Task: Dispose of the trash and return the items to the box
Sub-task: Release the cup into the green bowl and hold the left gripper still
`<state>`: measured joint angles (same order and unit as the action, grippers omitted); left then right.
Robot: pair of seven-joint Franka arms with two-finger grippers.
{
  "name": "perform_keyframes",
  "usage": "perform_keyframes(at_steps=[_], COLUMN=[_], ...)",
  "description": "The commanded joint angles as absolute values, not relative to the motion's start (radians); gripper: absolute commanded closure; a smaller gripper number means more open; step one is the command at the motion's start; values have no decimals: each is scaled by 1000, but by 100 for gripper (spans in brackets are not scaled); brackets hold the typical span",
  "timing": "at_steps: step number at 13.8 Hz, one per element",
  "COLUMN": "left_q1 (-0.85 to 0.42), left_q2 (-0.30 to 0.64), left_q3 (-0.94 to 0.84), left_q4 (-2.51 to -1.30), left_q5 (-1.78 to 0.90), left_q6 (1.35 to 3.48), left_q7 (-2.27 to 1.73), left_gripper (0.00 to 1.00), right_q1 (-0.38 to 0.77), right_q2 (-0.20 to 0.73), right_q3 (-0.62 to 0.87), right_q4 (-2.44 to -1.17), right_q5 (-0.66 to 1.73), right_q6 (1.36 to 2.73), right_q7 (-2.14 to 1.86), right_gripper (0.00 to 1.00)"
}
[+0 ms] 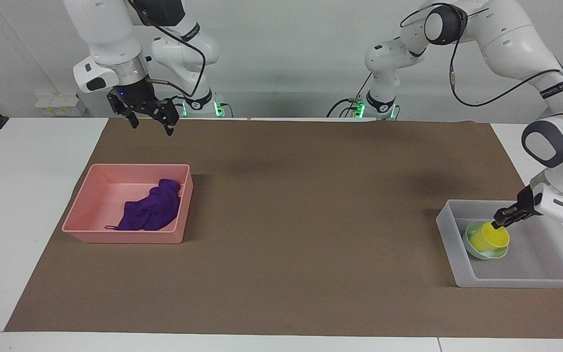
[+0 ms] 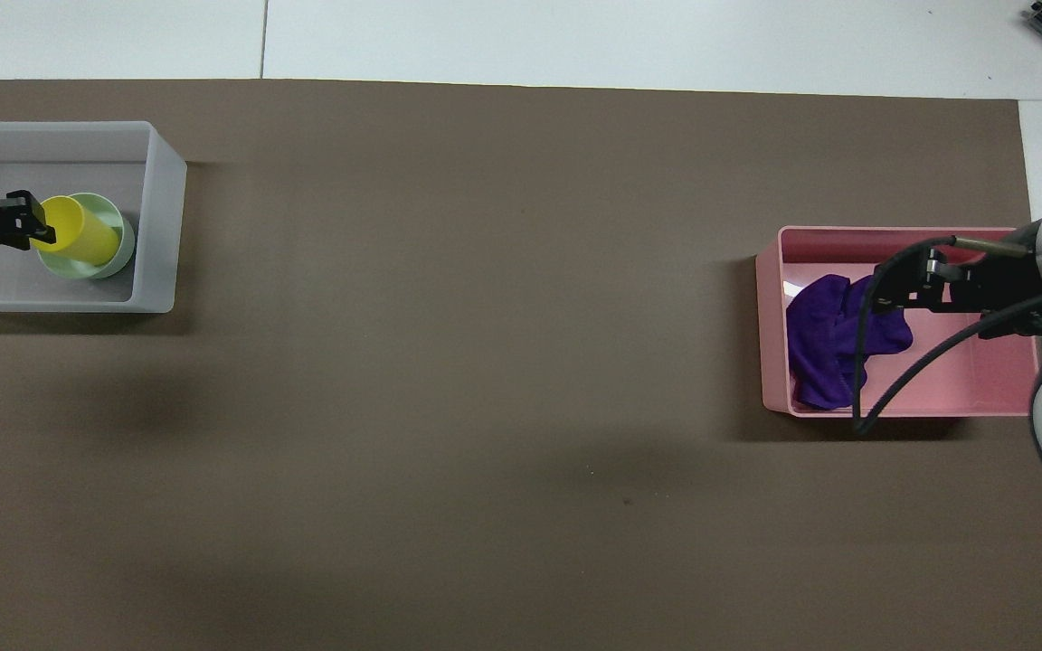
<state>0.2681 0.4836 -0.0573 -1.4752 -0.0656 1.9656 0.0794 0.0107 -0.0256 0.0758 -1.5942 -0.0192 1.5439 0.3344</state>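
The yellow cup [image 1: 490, 237] stands in the mint-green bowl [image 1: 475, 252] inside the translucent box [image 1: 516, 282] at the left arm's end of the table. My left gripper [image 1: 499, 223] is opening at the cup's rim. In the overhead view the left gripper [image 2: 33, 231] is at the cup [image 2: 85, 239], which covers most of the bowl [image 2: 116, 262] in the box [image 2: 165, 226]. The purple cloth [image 1: 150, 211] lies in the pink tray [image 1: 122, 237]. My right gripper [image 1: 150, 124] is open and empty, raised high over the pink tray's end of the table.
A brown mat [image 1: 301, 220] covers most of the white table [image 1: 12, 195]. In the overhead view the right gripper [image 2: 901, 282] and its cable overlap the pink tray [image 2: 937, 398] and the cloth [image 2: 821, 348].
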Motion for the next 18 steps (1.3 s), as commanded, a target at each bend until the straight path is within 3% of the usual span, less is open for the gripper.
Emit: perform_keyframes(at_steps=[1,5,10,13,18], left_q1=[259,229,72,12,-99], left_q2=[476,312,114,31,-18], left_q3=[-63,-63,-66,-64,-8], left_q4=[-1442,-1439,-1440,-1450,-1528], left_q5=[-48,-34,9,17,28], left_q6=[1948,1817,1580,1481,1450], left_q7=[83,77,-27,-80,-90], left_gripper=[0,0,0,0,0], right_q1=[-2,-2,-3,-3,-3], right_q2=[-49,-49,-49,-49,-49], right_q3=[71,71,71,72,71], right_q4=[-1621,-1623,-1621,-1621,-1621], right_q5=[2,3,3,3,3], right_q6=[1557,1557,1554,1554,1554], right_q7=[286,245,249,249,249], right_gripper=[0,0,0,0,0])
